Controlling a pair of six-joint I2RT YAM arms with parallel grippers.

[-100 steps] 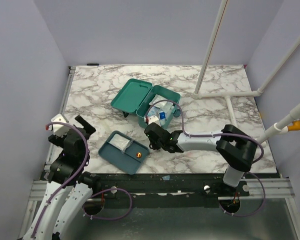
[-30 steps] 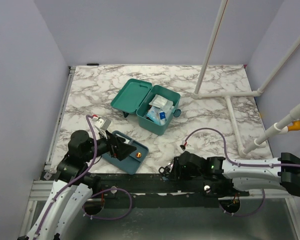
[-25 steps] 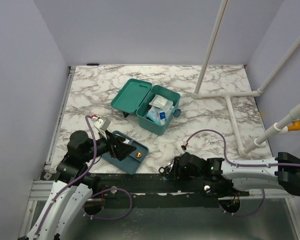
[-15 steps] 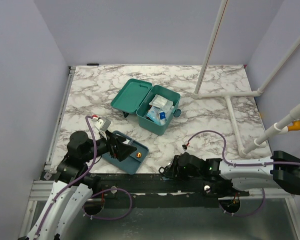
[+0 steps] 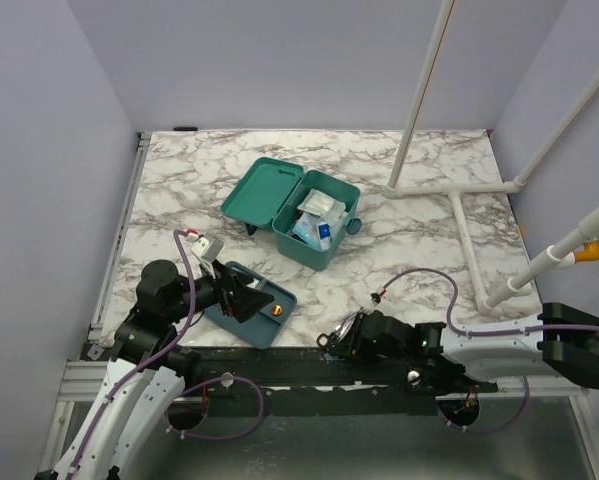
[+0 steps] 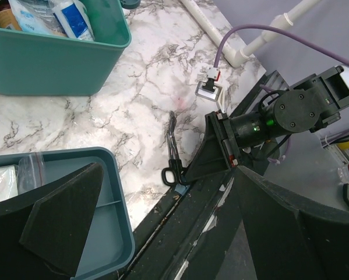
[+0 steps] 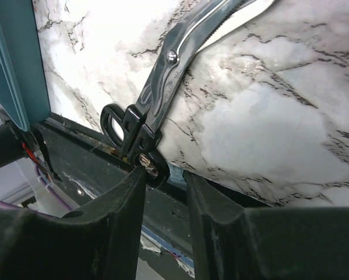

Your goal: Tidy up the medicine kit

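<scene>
The medicine kit (image 5: 319, 240) stands open mid-table with packets inside and its lid (image 5: 264, 190) laid back; its teal wall (image 6: 57, 61) fills the upper left of the left wrist view. Black-handled scissors (image 7: 145, 125) lie at the table's front edge, blades pointing inward, and also show as scissors (image 6: 174, 154) in the left wrist view. My right gripper (image 7: 164, 175) is low at that edge, its fingers (image 7: 119, 221) straddling the lower handle ring with a gap on the right side. My left gripper (image 6: 180, 233) hangs wide open over the dark teal tray (image 6: 113, 233), holding nothing.
The tray (image 5: 229, 318) sits front left with an orange item (image 5: 276, 309) and a clear bag (image 6: 11, 178). White pipes (image 5: 459, 190) run along the right. The dark front rail (image 5: 309, 365) borders the table, and my right gripper (image 6: 221, 151) lies against it.
The right jaws have opened slightly around the scissors' handle ring and the right arm has settled lower at the front edge. The left arm has stayed over the tray.
</scene>
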